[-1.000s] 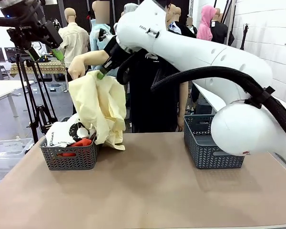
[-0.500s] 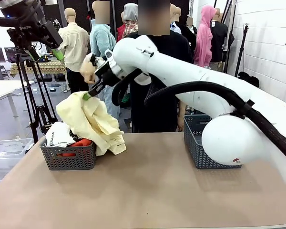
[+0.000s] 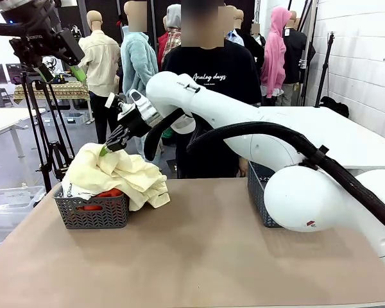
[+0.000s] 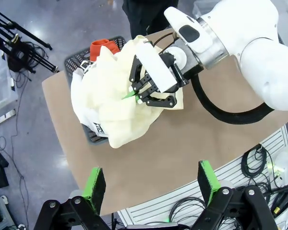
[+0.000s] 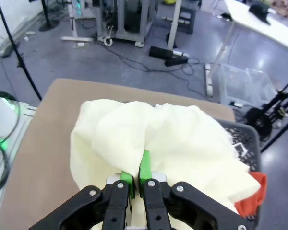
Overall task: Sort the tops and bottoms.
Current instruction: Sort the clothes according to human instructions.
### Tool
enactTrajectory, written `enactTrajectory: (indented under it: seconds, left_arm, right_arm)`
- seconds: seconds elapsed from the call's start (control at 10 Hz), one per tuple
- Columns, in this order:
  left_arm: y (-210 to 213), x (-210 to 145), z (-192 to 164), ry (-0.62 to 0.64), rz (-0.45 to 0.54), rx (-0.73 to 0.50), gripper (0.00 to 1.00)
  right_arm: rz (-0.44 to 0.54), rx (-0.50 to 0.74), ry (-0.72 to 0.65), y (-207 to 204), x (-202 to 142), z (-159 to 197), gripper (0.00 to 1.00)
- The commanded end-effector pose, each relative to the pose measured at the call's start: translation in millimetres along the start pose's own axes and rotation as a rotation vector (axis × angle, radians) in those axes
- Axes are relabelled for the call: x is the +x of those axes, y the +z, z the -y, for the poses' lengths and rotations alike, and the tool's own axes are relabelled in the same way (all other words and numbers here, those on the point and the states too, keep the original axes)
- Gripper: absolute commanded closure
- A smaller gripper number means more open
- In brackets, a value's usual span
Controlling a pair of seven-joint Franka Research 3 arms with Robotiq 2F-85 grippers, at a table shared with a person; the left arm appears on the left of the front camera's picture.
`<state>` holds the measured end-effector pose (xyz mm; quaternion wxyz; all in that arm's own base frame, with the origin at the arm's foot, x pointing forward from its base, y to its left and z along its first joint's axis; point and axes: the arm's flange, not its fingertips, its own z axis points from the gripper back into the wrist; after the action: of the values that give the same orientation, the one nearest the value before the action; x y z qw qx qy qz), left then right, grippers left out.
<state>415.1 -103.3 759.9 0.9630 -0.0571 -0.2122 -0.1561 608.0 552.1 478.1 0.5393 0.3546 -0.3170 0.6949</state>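
1. The right gripper [image 3: 106, 149], at the left of the front view, had its jaws pinched almost fully together on a fold of the pale yellow garment [image 3: 119, 174]. The right wrist view showed the green pads [image 5: 145, 168] nipping a ridge of that cloth.
2. The yellow garment lay heaped over the left basket [image 3: 93, 215] at the left of the frame, its lower edge spilling over the basket's right side onto the tabletop [image 3: 199, 256].
3. An orange-red garment [image 3: 106, 193] and a white printed one [image 4: 89, 120] lay under it in the same basket.
4. The left gripper [image 4: 151, 184] hung high above, jaws spread wide and holding nothing.
5. To do the step well, the right gripper should probably keep lowering the garment into the left basket, then let go.
6. A slow descent to the left basket would likely suit, since a thin pinch of soft cloth can slip.
7. The person's hands could not be seen near the cloth.
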Motion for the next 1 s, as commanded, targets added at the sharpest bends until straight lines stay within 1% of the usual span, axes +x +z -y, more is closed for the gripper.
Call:
enactTrajectory:
  seconds: [0.0,0.1,0.2,0.3,0.4,0.5,0.6,0.7,0.8,0.9]
  left_arm:
    - [2.3,-1.5,-0.9,0.003,-0.009,0.012,0.00]
    - [2.3,-1.5,-0.9,0.003,-0.009,0.012,0.00]
    - [2.3,-1.5,-0.9,0.003,-0.009,0.012,0.00]
    - [2.3,-1.5,-0.9,0.003,-0.009,0.012,0.00]
    - [2.3,-1.5,-0.9,0.003,-0.009,0.012,0.00]
    - [2.3,-1.5,-0.9,0.003,-0.009,0.012,0.00]
    - [2.3,-1.5,-0.9,0.003,-0.009,0.012,0.00]
    - [2.3,-1.5,-0.9,0.003,-0.009,0.012,0.00]
    - [2.3,-1.5,-0.9,0.003,-0.009,0.012,0.00]
    - [2.3,-1.5,-0.9,0.003,-0.009,0.012,0.00]
  right_arm:
    - [-0.002,-0.041,-0.007,6.8,7.3,2.0,1.00]
    - [-0.002,-0.041,-0.007,6.8,7.3,2.0,1.00]
    - [0.001,-0.014,0.003,5.1,2.4,1.6,1.00]
    - [0.038,-0.042,0.009,-6.2,-6.6,21.8,1.00]
    - [0.087,-0.063,0.099,-22.4,-8.9,43.4,1.00]
    - [0.062,-0.077,0.136,-37.4,-5.1,60.2,1.00]
    - [0.050,-0.057,0.123,-46.8,-4.7,78.0,1.00]
    - [0.042,-0.041,0.108,-52.5,-8.8,96.2,1.00]
    - [0.014,-0.050,0.079,-58.6,-17.2,112.2,1.00]
    - [-0.008,-0.036,0.024,-67.7,-26.6,127.4,1.00]
